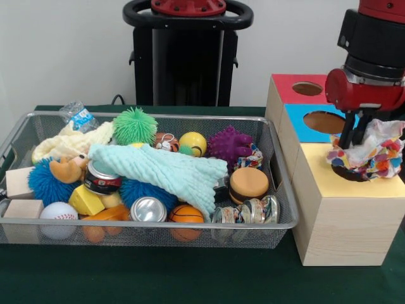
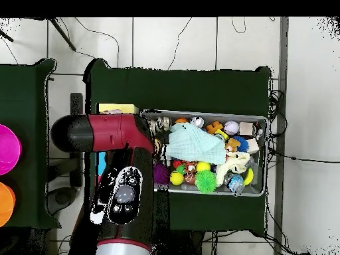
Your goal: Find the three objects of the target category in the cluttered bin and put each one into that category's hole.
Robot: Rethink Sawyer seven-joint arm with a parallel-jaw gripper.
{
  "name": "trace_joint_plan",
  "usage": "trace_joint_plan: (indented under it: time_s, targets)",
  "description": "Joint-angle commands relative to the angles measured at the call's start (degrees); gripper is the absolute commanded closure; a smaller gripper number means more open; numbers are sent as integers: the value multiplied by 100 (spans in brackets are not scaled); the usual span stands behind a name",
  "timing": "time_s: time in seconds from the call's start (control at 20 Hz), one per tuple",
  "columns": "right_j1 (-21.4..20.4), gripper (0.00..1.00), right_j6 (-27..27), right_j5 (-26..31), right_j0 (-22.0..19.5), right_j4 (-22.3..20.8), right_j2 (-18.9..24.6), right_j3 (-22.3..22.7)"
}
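Observation:
My gripper hangs over the yellow-topped wooden box at the right. It is shut on a white polka-dot cloth. The cloth droops onto the box top and covers most of the dark round hole. A second polka-dot cloth lies in the wire-mesh bin, between the purple spiky ball and the bin's right rim. I see no third one. In the overhead view my arm hides the gripper and most of the boxes, and the bin lies beside it.
The blue-topped box and red-topped box stand behind the yellow one. A mint-green cloth lies across the bin's middle and a cream knitted cloth at its back left. Balls, cans and wooden blocks fill the rest of the bin.

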Motion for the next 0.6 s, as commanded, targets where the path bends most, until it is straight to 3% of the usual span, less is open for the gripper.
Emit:
trace_joint_plan:
  time_s: [0.05, 0.6]
  targets:
    - [49, 100, 665, 261, -79, -35, 545, 928]
    - [422, 100, 897, -386, -66, -29, 620, 716]
